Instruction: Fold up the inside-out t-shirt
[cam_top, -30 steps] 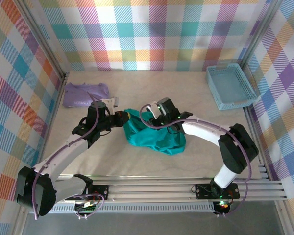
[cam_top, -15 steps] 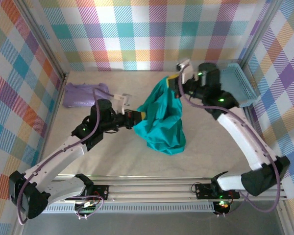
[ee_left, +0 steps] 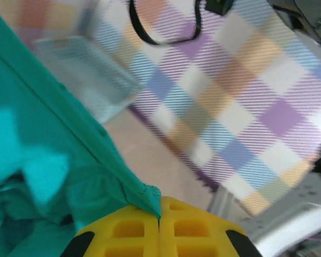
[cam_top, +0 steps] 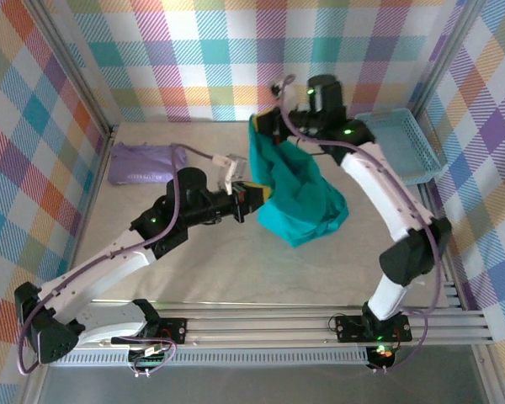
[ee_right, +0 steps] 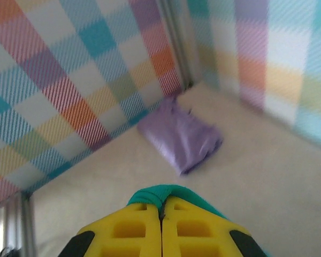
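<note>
Teal t-shirt, centre frame, hanging bunched between right gripper above and left gripper at its left, each clamped tight on its edge; best drawn apart evenly, grips firm, so the cloth spreads flat.

- left wrist: basket blurred; t-shirt cut off at left and bottom edges
- right wrist: t-shirt mostly hidden behind right gripper; checked wall blurred
</note>
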`<act>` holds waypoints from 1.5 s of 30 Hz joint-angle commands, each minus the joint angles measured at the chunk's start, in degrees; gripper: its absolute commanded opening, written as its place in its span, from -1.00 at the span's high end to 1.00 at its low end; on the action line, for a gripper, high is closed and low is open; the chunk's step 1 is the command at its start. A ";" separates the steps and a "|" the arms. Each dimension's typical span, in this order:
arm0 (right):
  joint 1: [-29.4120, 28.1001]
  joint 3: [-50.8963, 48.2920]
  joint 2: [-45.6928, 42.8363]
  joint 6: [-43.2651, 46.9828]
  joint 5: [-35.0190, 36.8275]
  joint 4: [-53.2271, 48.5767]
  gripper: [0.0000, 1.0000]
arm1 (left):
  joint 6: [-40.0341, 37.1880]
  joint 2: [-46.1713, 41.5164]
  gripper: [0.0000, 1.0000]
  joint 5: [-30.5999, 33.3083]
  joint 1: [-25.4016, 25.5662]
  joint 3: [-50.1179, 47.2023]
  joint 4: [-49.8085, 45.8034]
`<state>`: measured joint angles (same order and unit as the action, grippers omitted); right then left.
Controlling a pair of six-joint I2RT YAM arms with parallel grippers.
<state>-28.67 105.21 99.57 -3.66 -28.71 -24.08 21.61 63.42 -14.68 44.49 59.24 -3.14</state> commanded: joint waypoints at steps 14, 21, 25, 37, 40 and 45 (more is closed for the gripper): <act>-7.01 -12.40 2.33 -15.76 -6.22 13.48 1.00 | 3.25 -1.57 1.00 31.81 -12.06 -20.12 -22.36; -8.41 -10.76 3.29 -19.12 -4.17 10.92 1.00 | 2.64 -5.59 0.41 22.91 -11.81 -20.58 -17.34; -8.42 -9.60 4.31 -20.94 -3.90 9.92 1.00 | 2.32 -12.76 -0.07 22.06 -10.78 -21.77 -15.33; -8.34 -6.16 7.07 -24.72 -6.32 8.38 1.00 | -5.16 -2.00 -0.36 16.45 -2.78 -11.71 -5.93; -8.18 -5.90 7.17 -25.17 -6.66 8.36 1.00 | -7.37 1.97 -0.36 20.39 -2.91 -10.33 -3.56; -7.90 -5.63 7.23 -25.52 -7.26 8.18 1.00 | -10.40 7.83 -0.36 24.25 -3.73 -9.04 -0.22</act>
<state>-36.93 97.08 106.43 -28.32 -33.82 -16.16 14.63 69.19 6.35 41.41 48.45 -6.87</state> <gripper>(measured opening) 0.041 0.678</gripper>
